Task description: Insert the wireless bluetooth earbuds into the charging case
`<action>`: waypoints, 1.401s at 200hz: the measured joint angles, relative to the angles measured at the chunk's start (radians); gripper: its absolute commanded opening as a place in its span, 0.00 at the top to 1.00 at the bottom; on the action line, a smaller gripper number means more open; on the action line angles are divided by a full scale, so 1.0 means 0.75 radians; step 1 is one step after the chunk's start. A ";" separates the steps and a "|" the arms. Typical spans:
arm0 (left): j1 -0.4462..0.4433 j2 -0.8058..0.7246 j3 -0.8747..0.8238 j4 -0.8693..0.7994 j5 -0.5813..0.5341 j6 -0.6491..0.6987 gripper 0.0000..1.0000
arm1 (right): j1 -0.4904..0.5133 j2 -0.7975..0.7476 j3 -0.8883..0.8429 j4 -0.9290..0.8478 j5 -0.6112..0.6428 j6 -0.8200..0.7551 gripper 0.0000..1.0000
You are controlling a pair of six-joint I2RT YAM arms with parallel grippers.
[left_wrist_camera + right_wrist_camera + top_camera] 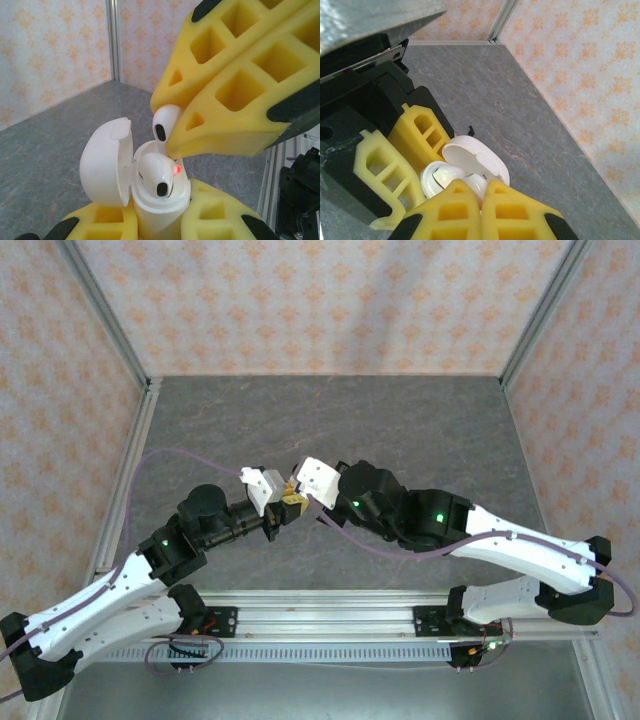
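White-and-black arms (pixel 92 605), lilac cables (pixel 180 454), green lights (pixel 437 516), yellow latticed gripper fingers (pixel 240 100)

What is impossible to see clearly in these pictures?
Left wrist: stem of held earbud hidden inside right gripper; base of charging case hidden by left gripper and lower edge.
Top view: case and earbuds too small, covered by both grippers.
Right wrist: its fingers cover most of the case opening.

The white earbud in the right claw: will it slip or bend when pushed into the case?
Likely slippery: the white earbud looks glossy and rounded, and the right claw pinches it at the very tips. It looks like hard plastic, so bending seems unlikely. Being tiny, it may flick away if squeezed askew.
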 measured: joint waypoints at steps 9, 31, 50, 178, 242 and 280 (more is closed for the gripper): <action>0.000 0.000 0.000 0.000 0.001 0.000 1.00 | 0.000 0.000 0.000 -0.002 -0.003 -0.001 0.90; 0.000 0.000 0.000 0.000 0.003 -0.001 1.00 | 0.000 0.000 0.000 -0.003 -0.008 0.000 0.88; 0.000 0.000 0.000 0.000 0.003 -0.001 1.00 | 0.000 0.000 0.000 -0.006 -0.011 0.000 0.85; 0.000 0.001 0.001 0.030 -0.002 -0.001 1.00 | 0.000 -0.043 -0.018 -0.041 -0.054 0.001 0.63; 0.000 0.001 0.003 0.031 -0.002 -0.001 1.00 | 0.000 -0.077 -0.020 -0.041 -0.038 0.069 0.54; 0.000 -0.001 0.003 0.031 -0.013 0.000 1.00 | -0.001 -0.113 0.039 -0.043 0.032 0.267 0.49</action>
